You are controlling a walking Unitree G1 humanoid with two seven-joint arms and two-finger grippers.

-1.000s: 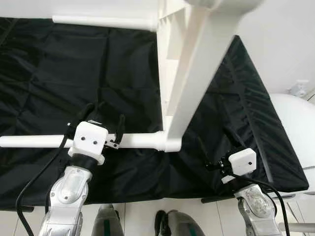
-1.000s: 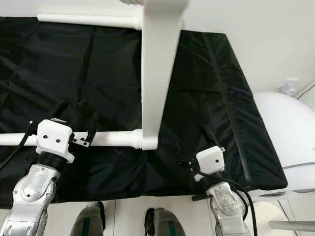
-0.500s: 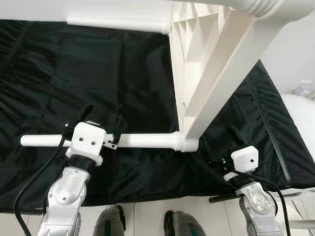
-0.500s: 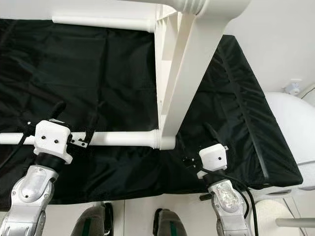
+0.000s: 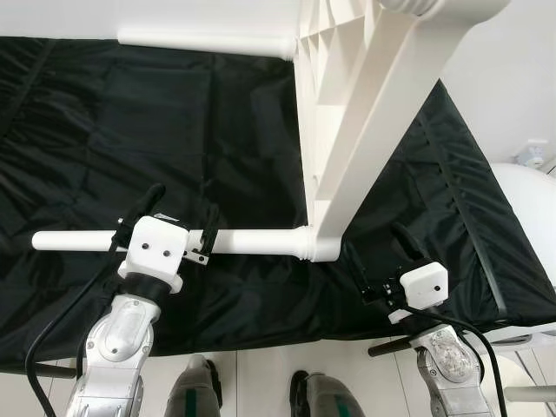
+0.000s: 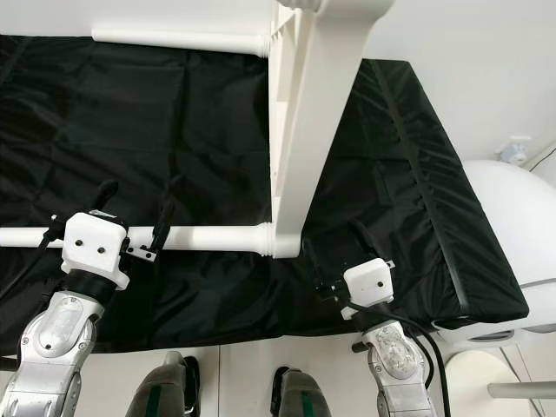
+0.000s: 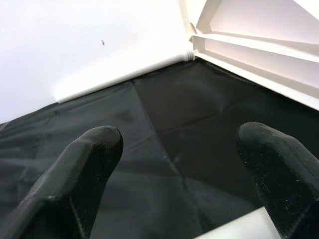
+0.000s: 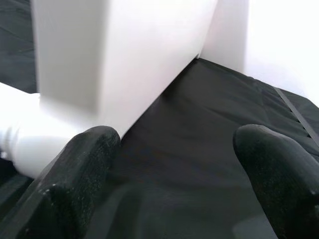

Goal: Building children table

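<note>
A white children's table lies on its side on a black cloth [image 5: 130, 130]. Its ribbed top [image 5: 365, 113] stands on edge and rises toward the camera. One white leg [image 5: 252, 241] runs left from the top's near corner, and another leg [image 5: 204, 41] lies at the far edge. My left gripper [image 5: 184, 204] is open, its fingers [image 7: 84, 169] reaching across above the near leg [image 7: 239, 226]. My right gripper [image 5: 373, 241] is open just right of the near corner, with the top's edge [image 8: 124, 59] beside one finger [image 8: 84, 164].
The cloth's front edge runs just ahead of my feet [image 5: 195, 391] on a pale floor. A white rounded object [image 5: 530, 208] stands off the cloth's right end. A white wall [image 6: 469, 52] lies behind.
Over the last second the table shifted to the right relative to my left gripper, so more of the near leg's free end shows. Both grippers stay open in about the same places.
</note>
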